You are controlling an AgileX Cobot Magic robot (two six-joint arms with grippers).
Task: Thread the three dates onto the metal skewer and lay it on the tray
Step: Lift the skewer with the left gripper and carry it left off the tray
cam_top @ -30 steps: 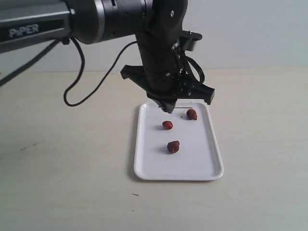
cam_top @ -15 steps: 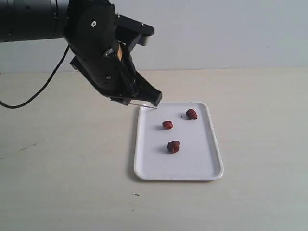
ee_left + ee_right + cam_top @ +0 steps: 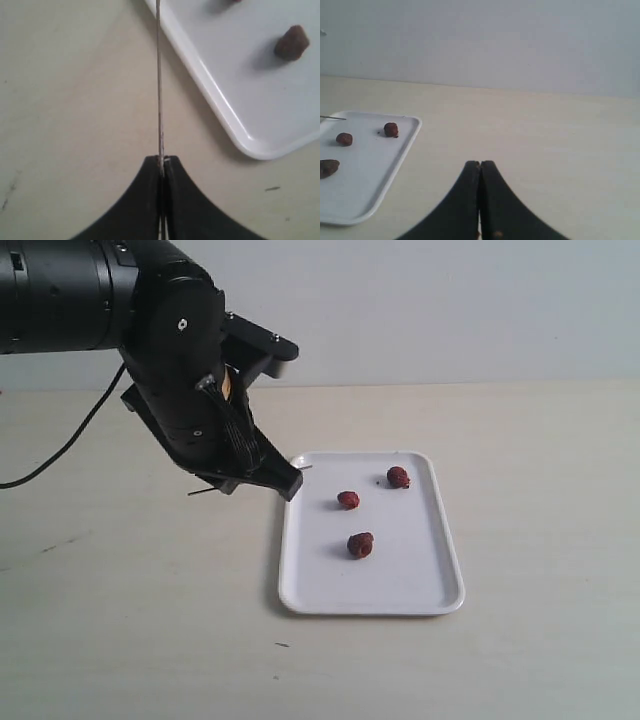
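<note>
**A:** At the left gripper (image 3: 161, 161), what is held?

**B:** The skewer (image 3: 159, 80). Its jaws are pinched tight on it, and the rod runs crosswise through them, sticking out on both sides. In the exterior view its point reaches the far left corner of the tray (image 3: 410, 575).

**A:** And the right gripper (image 3: 480, 165)?

**B:** Fingers pressed together with nothing between them, well apart from the tray.

**A:** What has changed?

**B:** A second ago the left gripper hung over the tray's far edge. It has since swung left and lower, and now sits just off the tray. The three dates (image 3: 360, 544) lie where they were, loose on the tray and apart from one another, with none on the skewer.

**A:** And the surroundings?

**B:** A pale beige table (image 3: 540, 490), matte and faintly scuffed, with a plain light wall (image 3: 480, 310) behind it.
</note>
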